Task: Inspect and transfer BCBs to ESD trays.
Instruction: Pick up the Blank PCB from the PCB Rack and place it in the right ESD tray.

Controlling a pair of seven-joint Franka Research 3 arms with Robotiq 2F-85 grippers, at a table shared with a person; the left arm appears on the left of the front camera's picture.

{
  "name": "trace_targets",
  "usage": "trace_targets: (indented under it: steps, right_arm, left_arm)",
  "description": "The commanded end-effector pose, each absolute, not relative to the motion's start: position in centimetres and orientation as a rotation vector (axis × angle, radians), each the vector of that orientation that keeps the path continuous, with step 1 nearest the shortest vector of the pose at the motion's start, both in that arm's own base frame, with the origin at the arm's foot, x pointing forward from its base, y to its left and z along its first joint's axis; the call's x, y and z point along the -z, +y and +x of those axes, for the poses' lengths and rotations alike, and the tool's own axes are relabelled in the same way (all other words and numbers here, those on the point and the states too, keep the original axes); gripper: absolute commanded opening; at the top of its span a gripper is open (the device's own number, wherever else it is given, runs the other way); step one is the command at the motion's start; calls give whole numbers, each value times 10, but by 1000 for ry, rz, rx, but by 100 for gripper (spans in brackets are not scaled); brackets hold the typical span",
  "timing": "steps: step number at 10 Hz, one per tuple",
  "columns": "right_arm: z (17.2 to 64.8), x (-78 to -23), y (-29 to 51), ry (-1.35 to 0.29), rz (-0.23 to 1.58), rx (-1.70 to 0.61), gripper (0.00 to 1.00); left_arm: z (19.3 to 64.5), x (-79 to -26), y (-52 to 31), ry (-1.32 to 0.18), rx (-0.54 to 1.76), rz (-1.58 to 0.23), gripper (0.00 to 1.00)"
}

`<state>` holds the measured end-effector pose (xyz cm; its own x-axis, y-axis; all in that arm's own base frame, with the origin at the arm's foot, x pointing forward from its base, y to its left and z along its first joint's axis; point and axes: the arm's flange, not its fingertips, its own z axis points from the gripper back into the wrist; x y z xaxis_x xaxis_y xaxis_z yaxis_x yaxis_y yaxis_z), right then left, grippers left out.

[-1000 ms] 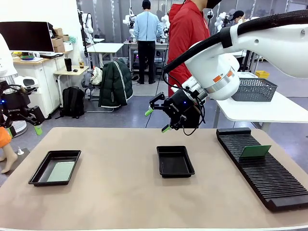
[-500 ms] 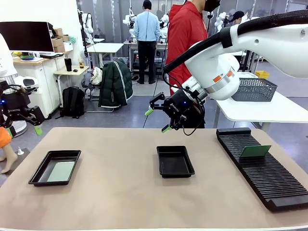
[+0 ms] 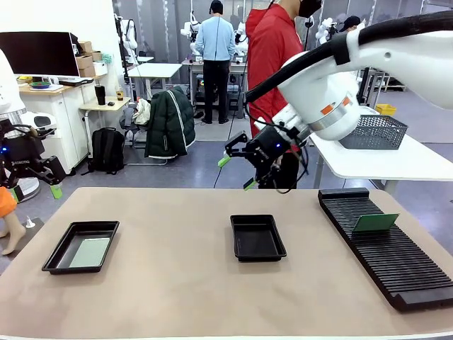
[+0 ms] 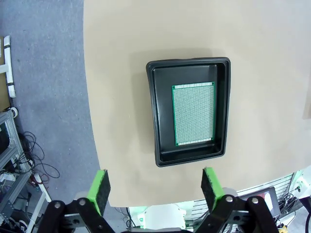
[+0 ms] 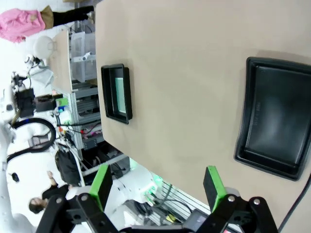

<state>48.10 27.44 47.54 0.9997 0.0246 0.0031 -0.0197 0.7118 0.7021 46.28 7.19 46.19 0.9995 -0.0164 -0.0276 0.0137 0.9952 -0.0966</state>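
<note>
Check the two shallow black plastic ESD trays on the tan table (image 3: 177, 283). The tray at 9 o'clock (image 3: 58, 248) holds one flat green circuit board, a PCB (image 4: 194, 114), lying on its floor. The centre tray (image 3: 257, 239) shows a bare black floor. At 3 o'clock, a second green board (image 3: 375, 223) stands in the long black ribbed rack (image 3: 396, 273). The left gripper (image 4: 155, 187), raised at 10 o'clock, and the right gripper (image 3: 236, 173), raised at 12 o'clock, each have fingers spread, holding nothing.

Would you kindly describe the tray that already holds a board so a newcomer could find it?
On the tan table, two black trays lie flat. Pick the left tray, on the robot's left; unlike the empty middle tray, it holds a green board.
</note>
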Motion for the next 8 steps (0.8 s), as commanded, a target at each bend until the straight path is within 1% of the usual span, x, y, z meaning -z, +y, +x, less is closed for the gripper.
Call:
trace_targets:
  steps: [1,3,5,7,8]
  right_arm:
    - [476,-498,227,-56,766,-166,100]
    - [476,-535,178,-148,717,-322,100]
    - [483,-580,121,-237,617,-521,100]
    - [492,-613,71,-293,558,-691,100]
    - [493,-624,51,-310,504,-833,100]
  left_arm:
    - [463,-459,74,21,19,-100,100]
    - [463,-459,74,21,19,-100,100]
    - [463,-459,74,21,19,-100,100]
    - [463,-459,74,21,19,-100,100]
    - [463,-459,74,21,19,-100,100]
